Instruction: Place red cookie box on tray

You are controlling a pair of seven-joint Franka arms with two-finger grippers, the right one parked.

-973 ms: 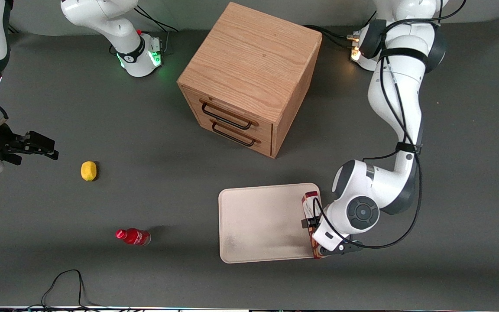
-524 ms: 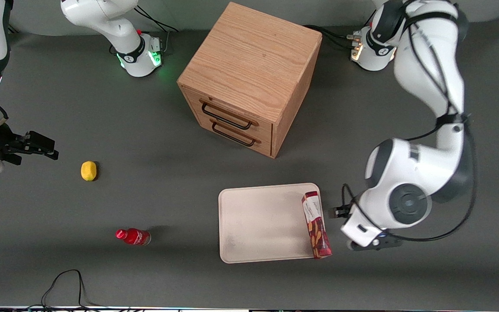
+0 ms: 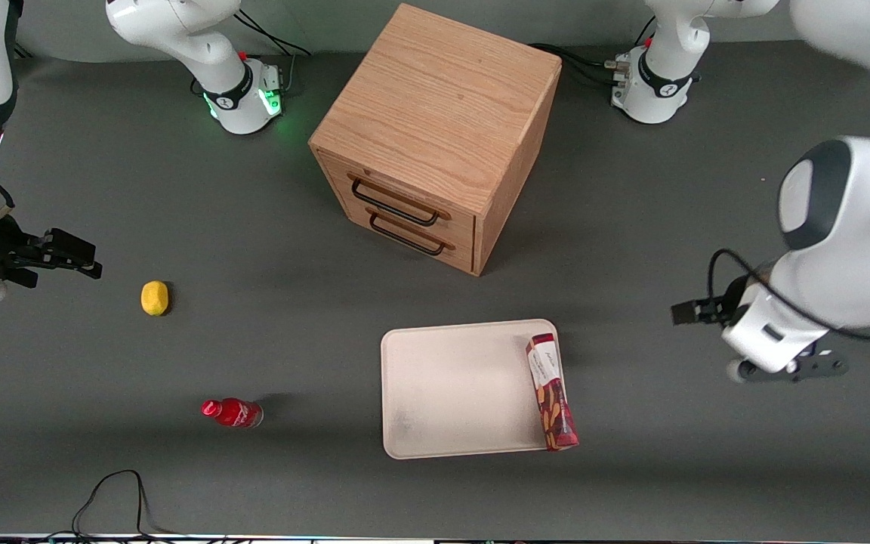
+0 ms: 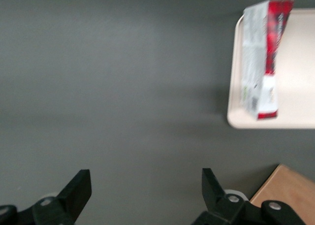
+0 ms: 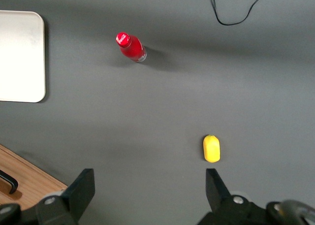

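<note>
One red cookie box (image 3: pixel 552 393) on tray (image 3: pixel 458 389) edge | tool (image 4: pixel 145 198) spread, well apart

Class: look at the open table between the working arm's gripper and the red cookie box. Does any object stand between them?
Nothing visible does. The gripper, fingers open, hangs over bare table toward the working arm's end, apart from the red cookie box, which lies along the edge of the tray. Only dark tabletop shows between them.
</note>
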